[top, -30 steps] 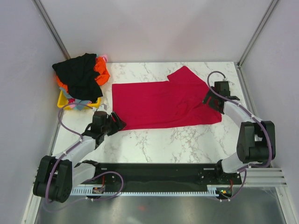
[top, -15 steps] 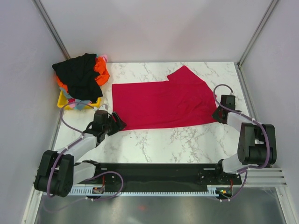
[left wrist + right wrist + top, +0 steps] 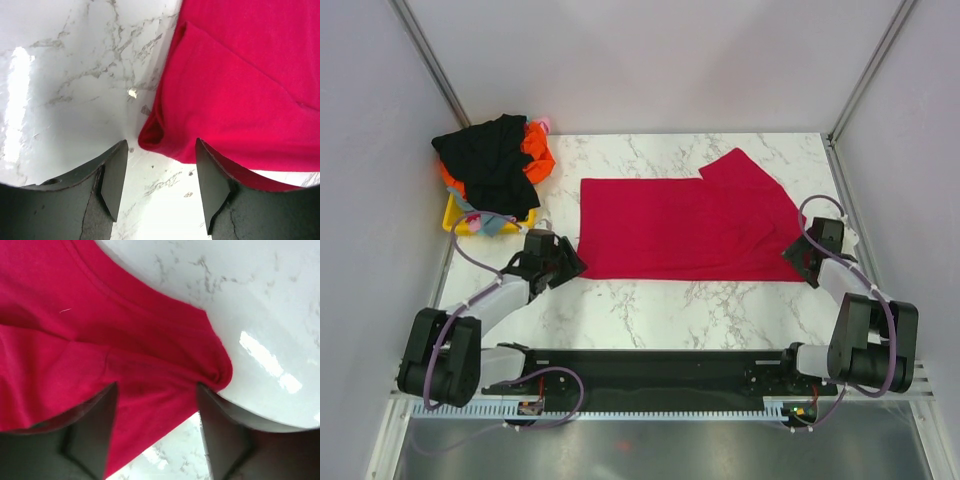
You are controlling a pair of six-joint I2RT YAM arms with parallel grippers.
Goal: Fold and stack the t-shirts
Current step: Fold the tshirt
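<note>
A crimson red t-shirt (image 3: 690,225) lies flat across the middle of the marble table, with one sleeve pointing to the far right. My left gripper (image 3: 565,265) is open, and the shirt's near-left corner (image 3: 152,136) lies just ahead of its fingers (image 3: 160,160). My right gripper (image 3: 802,258) is at the shirt's near-right corner. Its jaws stand apart (image 3: 157,390), with red cloth (image 3: 100,315) between them that bunches against one finger. Black (image 3: 490,165), orange (image 3: 535,150), pink (image 3: 544,124) and light blue (image 3: 492,222) shirts are heaped at the far left.
The heap of shirts sits on a small yellow bin (image 3: 455,215) by the left wall. Grey walls stand on the left, back and right. The black base rail (image 3: 650,365) runs along the near edge. Bare marble (image 3: 670,305) lies in front of the red shirt.
The red shirt has slid to the right by a small amount. My right gripper came down and nearer, onto its near-right corner. My left gripper has hardly moved, and the shirt's corner drew away from it.
</note>
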